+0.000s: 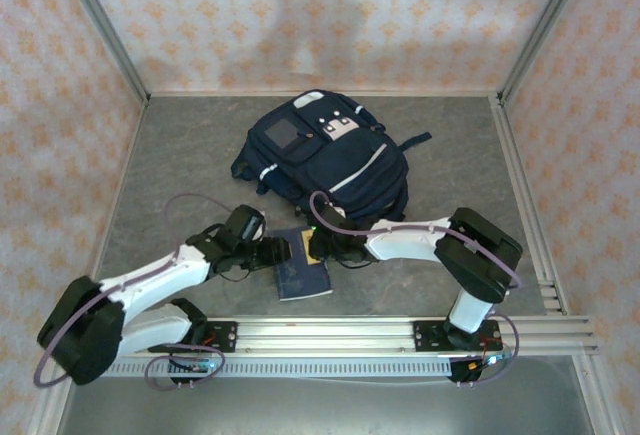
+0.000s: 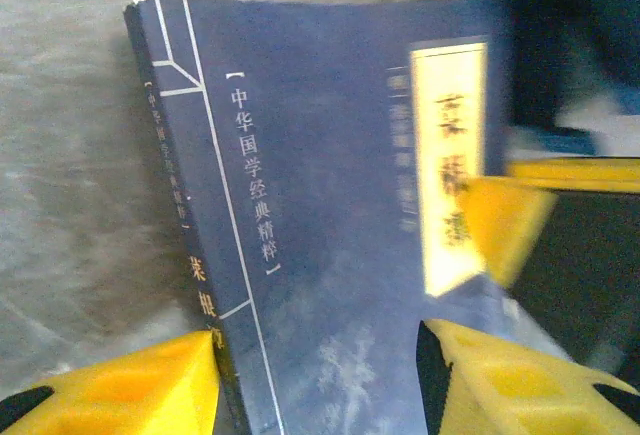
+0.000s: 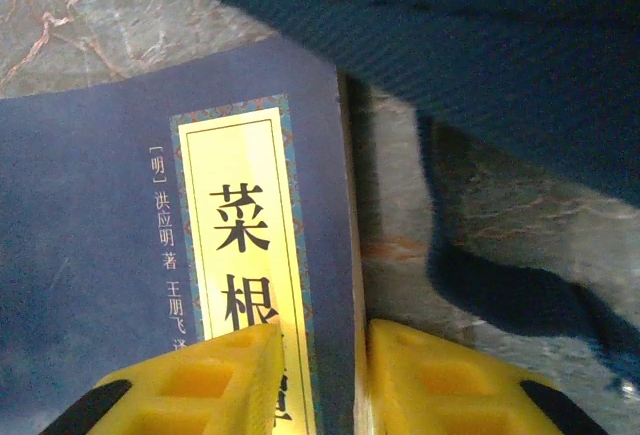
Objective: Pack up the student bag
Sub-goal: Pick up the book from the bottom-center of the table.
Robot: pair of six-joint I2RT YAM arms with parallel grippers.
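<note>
Two of my grippers are hovering at the far end of a blue book [image 1: 303, 277] that is lying flat on the table [image 1: 170, 165], just on my side of the student bag [image 1: 325, 155]. My left gripper [image 2: 320, 355] is hanging over the spine-side corner with its jaws spread, clamping nothing. My right gripper [image 3: 325, 340] is straddling the opposite long edge, one finger over the cover and one off it. It is not pinching the book yet. The bag is lying front-up directly beyond both tools, its length running from far left to near right and its near end close to the book. I am judging the right arm nearer that end.
</note>
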